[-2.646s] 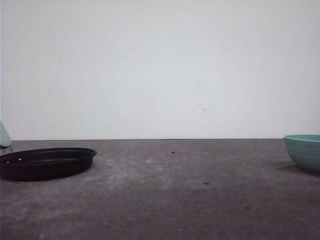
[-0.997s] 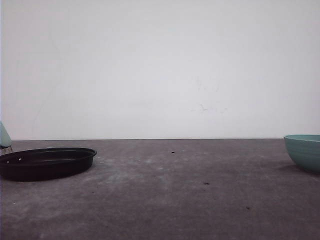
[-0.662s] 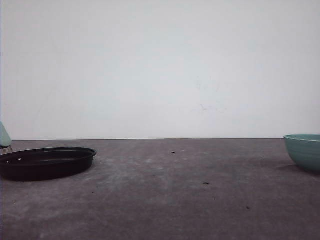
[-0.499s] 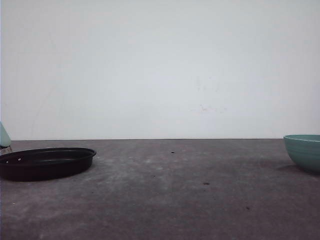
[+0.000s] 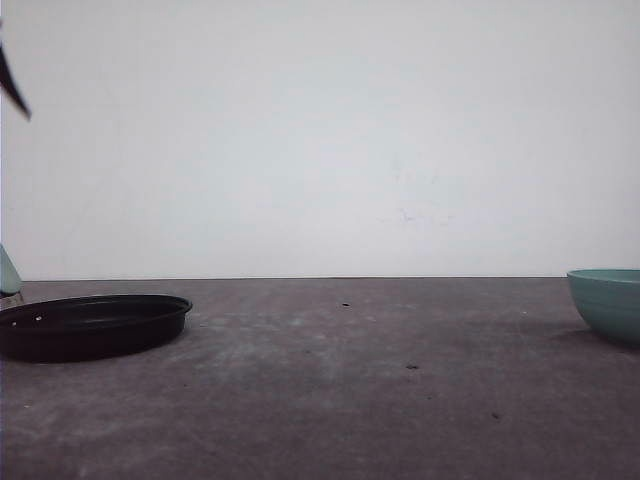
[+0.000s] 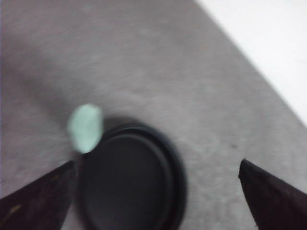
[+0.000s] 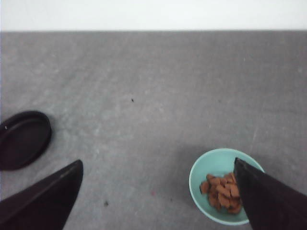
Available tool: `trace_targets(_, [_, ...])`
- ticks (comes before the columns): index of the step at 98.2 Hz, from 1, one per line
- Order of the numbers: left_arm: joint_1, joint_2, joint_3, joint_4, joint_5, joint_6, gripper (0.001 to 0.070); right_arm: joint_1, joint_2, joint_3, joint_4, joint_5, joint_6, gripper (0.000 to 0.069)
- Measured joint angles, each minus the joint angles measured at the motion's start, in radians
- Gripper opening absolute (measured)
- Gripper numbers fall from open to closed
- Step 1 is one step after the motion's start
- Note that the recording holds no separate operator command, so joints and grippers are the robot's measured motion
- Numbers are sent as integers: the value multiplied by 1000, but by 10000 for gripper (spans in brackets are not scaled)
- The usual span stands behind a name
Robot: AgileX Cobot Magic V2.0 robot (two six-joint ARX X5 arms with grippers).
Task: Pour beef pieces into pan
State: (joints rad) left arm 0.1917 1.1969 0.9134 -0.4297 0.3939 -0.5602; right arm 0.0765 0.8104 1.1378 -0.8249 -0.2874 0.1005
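Observation:
The black pan (image 5: pixel 90 325) lies on the table at the far left, its mint-green handle (image 5: pixel 8 272) cut off by the frame edge. In the blurred left wrist view, my left gripper (image 6: pixel 156 191) hangs open well above the pan (image 6: pixel 129 179) and its handle (image 6: pixel 85 127), holding nothing. The beef pieces (image 7: pixel 221 191) are heaped in a teal bowl (image 7: pixel 213 163) at the table's right side. My right gripper (image 7: pixel 158 191) is open high above the table, one finger (image 7: pixel 268 196) overlapping the bowl's edge in the picture. The pan (image 7: pixel 24 139) looks empty.
In the front view the teal bowl (image 5: pixel 608 303) stands at the right edge, and a dark pointed tip (image 5: pixel 12 85) shows at the top left edge. Bare grey table (image 5: pixel 350 380) stretches between pan and bowl. A white wall closes the back.
A dark pointed tip has come into the top left corner of the front view. Pan and bowl have not moved.

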Motion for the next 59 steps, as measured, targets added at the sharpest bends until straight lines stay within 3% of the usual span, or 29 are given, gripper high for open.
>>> trace_targets(12, [-7,60,0,-82,-76,96,665,0,0,0,-24,0,-1,626])
trace_targets(25, [-21,135,0,-64,-89,172,665,0,-1,0,-24,0,-4,626])
trace_targets(48, [-33,237,0,40,-84,140,663,0,-1,0,-28,0,-6,626])
trace_targets(59, [-37,274,0,66,-84,128,619,0,-5,0,-56,0,-6,626])
